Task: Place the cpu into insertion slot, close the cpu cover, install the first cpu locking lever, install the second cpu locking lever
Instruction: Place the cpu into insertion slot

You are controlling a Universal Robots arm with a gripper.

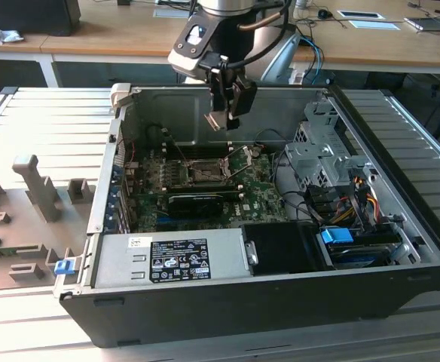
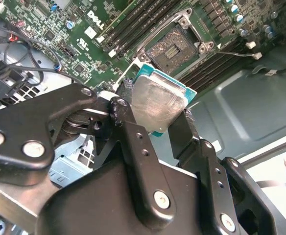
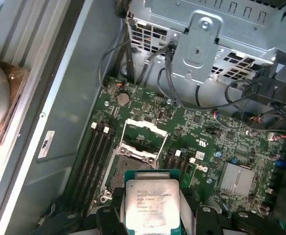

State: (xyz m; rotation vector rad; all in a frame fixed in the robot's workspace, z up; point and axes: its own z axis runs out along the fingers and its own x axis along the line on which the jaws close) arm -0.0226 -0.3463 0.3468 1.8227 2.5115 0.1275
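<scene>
- In the exterior view, the gripper point(image 1: 224, 115) hung over the open computer case point(image 1: 227, 302), pinching the chip point(image 1: 218, 119) well above the green circuit board point(image 1: 258, 185). The socket point(image 1: 205, 172) lay on that board below the chip. The case sat on a ribbed metal table point(image 1: 39, 121).
- In the second wrist view, two black fingers point(image 2: 133, 139) clamped the chip point(image 2: 157, 100) by opposite edges, with its silvery top showing. The socket point(image 2: 175, 49) lay beyond it, well apart, its dark pin field bare.
- In the first wrist view, the chip point(image 3: 152, 203) sat between the fingers. The socket point(image 3: 133, 164) showed past it, with the cover point(image 3: 145, 126) swung up and open.
</scene>
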